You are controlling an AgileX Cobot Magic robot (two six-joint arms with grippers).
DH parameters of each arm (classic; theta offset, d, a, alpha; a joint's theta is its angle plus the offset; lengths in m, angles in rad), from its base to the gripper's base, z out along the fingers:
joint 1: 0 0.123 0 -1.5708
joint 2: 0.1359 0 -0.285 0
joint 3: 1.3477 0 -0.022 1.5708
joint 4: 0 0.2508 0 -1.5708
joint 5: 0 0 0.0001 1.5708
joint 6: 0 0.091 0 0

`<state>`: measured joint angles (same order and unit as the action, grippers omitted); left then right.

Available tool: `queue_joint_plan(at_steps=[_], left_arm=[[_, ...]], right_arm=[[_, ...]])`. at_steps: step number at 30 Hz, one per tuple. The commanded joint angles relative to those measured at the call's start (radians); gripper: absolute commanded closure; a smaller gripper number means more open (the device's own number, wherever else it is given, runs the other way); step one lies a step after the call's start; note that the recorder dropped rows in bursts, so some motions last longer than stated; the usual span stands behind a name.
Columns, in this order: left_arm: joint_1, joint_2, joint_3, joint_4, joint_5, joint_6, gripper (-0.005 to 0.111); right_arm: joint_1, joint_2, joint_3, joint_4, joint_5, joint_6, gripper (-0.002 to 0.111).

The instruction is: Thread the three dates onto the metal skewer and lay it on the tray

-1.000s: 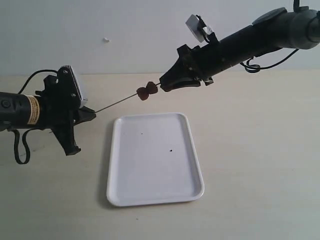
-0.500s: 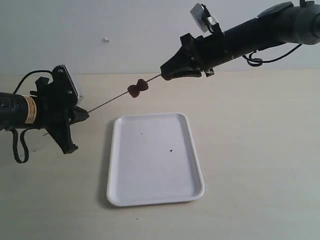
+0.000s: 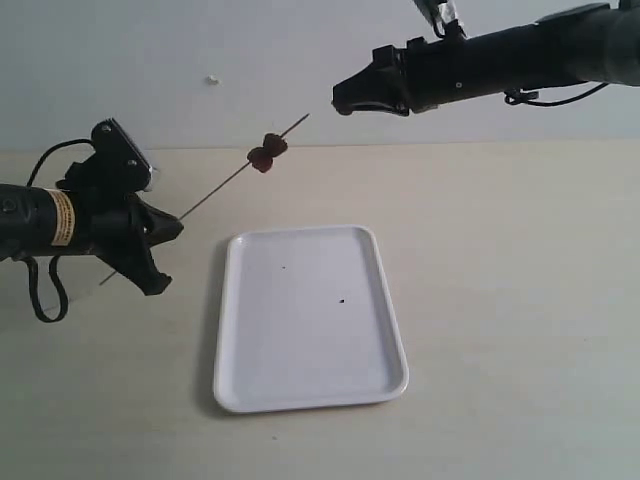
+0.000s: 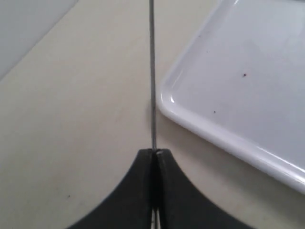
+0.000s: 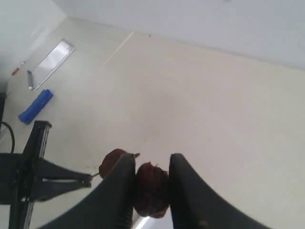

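Observation:
My left gripper (image 3: 172, 228) (image 4: 155, 151) is shut on the lower end of the thin metal skewer (image 3: 215, 185) (image 4: 152, 71), which slants up to the right above the table. Two dark red-brown dates (image 3: 266, 152) sit side by side on its upper part, short of the bare tip. My right gripper (image 3: 340, 102) (image 5: 151, 158) hovers beyond and above that tip, apart from it, shut on the third date (image 5: 151, 188). A threaded date (image 5: 112, 162) shows behind one finger. The white tray (image 3: 310, 340) (image 4: 238, 86) lies flat below, with small dark specks on it.
The beige table ends at a pale wall (image 3: 200, 60) behind. A black cable (image 3: 40, 300) loops beside the left arm. In the right wrist view a blue object (image 5: 35, 106) and a flat pale strip (image 5: 50, 64) lie far off.
The right gripper rose and drew back off the skewer tip, keeping its date. The left gripper tilted the skewer steeper, and the two threaded dates shifted left with it.

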<state>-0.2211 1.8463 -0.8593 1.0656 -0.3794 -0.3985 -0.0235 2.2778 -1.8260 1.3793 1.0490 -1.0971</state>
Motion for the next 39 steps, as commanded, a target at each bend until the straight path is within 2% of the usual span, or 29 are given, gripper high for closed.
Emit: queue_joint_plan(at_steps=[1,4,9,11,15,21,26,39], left_arm=[[-0.021,-0.008,-0.005,-0.002,-0.041,-0.119,0.107],[-0.065,-0.008,-0.009,-0.002,-0.075,-0.196,0.107],[-0.159,-0.008,-0.077,0.003,0.006,-0.556,0.107],[-0.185,-0.008,-0.099,0.056,0.038,-0.637,0.107],[-0.211,-0.008,-0.11,0.199,-0.007,-0.836,0.107],[-0.214,-0.008,-0.11,0.272,-0.035,-0.947,0.107],[-0.214,-0.008,-0.117,0.257,-0.151,-0.972,0.107],[-0.214,-0.008,-0.128,0.256,-0.123,-1.048,0.107]], right_arm=[[-0.001,-0.009,-0.006,0.119,-0.08,-0.125,0.084],[-0.001,-0.009,-0.006,0.177,-0.115,-0.19,0.084],[-0.001,-0.009,-0.006,0.214,-0.135,-0.241,0.084],[-0.001,-0.009,-0.006,0.214,-0.135,-0.245,0.084],[-0.001,-0.009,-0.006,0.23,-0.158,-0.255,0.084],[-0.001,-0.009,-0.006,0.268,-0.152,-0.259,0.084],[-0.001,-0.009,-0.006,0.266,-0.128,-0.257,0.084],[-0.001,-0.009,-0.006,0.266,-0.098,-0.251,0.084]])
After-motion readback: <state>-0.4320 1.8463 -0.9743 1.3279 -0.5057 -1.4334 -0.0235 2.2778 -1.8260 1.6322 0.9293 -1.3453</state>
